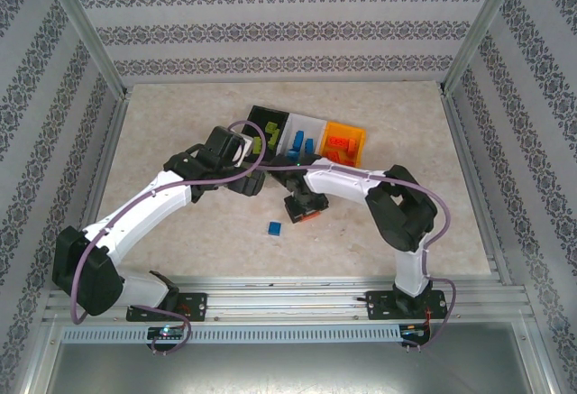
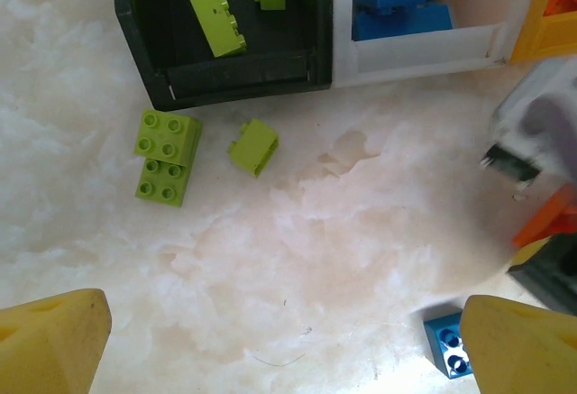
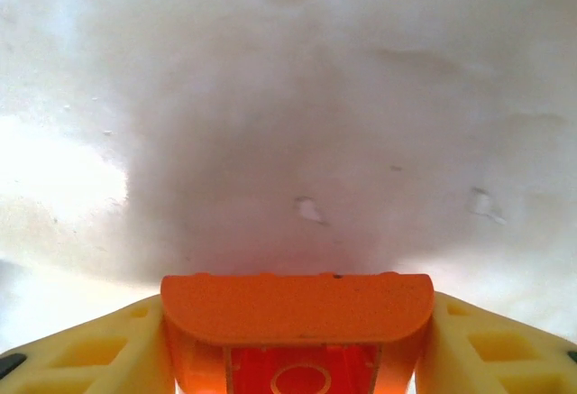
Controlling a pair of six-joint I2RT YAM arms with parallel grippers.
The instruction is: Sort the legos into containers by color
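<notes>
Orange-red lego (image 3: 297,308) between right jaws

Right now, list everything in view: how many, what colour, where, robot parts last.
black bin: one, black, row's left end.
white bin: one, white, row's middle.
orange-yellow bin: one, orange-yellow, row's right end.
green legos: at least two, lime, in black bin.
blue legos: several, blue, in white bin.
orange-red legos: several, orange-red, in orange-yellow bin.
loose green legos: three, lime, on table beside black bin.
loose blue lego: one, blue, on table nearer the arms.
held lego: one, orange-red, in right gripper.
left gripper: one, yellow fingers, open above table.
right gripper: one, yellow fingers, closed on held lego.
</notes>
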